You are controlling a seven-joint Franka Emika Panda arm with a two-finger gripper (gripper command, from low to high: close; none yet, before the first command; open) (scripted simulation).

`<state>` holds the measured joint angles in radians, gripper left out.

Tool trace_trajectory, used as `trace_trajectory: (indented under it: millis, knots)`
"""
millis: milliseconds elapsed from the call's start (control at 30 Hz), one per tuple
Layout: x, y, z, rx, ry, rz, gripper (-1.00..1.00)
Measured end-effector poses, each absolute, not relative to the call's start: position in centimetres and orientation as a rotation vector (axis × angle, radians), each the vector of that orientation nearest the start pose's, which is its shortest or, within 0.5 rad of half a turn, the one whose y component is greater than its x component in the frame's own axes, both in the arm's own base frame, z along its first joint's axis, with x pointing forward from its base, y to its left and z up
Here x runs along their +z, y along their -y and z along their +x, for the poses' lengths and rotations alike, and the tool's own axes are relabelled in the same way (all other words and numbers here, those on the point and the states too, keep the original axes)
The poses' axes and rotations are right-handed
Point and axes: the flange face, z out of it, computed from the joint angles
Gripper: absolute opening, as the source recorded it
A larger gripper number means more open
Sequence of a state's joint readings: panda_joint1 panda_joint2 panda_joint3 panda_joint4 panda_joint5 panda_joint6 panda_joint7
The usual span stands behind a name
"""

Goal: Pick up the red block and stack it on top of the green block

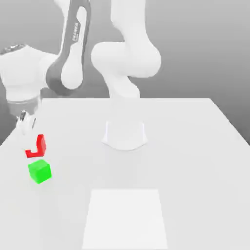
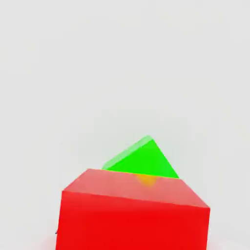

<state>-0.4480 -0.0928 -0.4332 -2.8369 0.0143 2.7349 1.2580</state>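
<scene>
Surface [image 1: 190, 146]: one, broad, pale and plain, spread beneath the arm and the blocks. Its far edge runs straight across the exterior view.

Franka Emika Panda arm [image 1: 126, 58]: one, white with grey trim, lettered "FRANKA" along a link. Its base stands on the surface near the middle of the exterior view; the linkage reaches over to the exterior view's left, where the hand points downward.

Rectangular panel [image 1: 125, 219]: one, white, a little brighter than the surface around it, located at the near edge of the exterior view, well apart from both blocks.

Jaws [image 1: 32, 145]: one pair, pale, pinching the red block. A white finger covers part of the block's face in the exterior view.

Red block [image 1: 41, 145]: one, bright red, matte, plain cube, held in the jaws toward the exterior view's left. It appears above and behind the green block in that view, with a narrow gap between them. In the hand view it overlaps part of the green block.

Green block [image 1: 40, 171]: one, bright green, matte, plain cube, resting on the surface near the red block, a corner turned toward the exterior camera. Its top carries nothing.
</scene>
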Motion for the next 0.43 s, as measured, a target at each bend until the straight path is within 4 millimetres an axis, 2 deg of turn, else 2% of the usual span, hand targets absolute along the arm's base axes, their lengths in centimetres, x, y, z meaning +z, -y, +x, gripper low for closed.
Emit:
trace_trajectory:
  millis: [367,400,433]
  knots:
    - [18.2,27.9,22.7,0.006,-2.763,-1.474,-1.00]
    - [18.0,27.9,22.5,0.003,-2.768,-1.474,1.00]
    - [18.0,27.9,22.5,0.003,-2.768,-1.474,1.00]
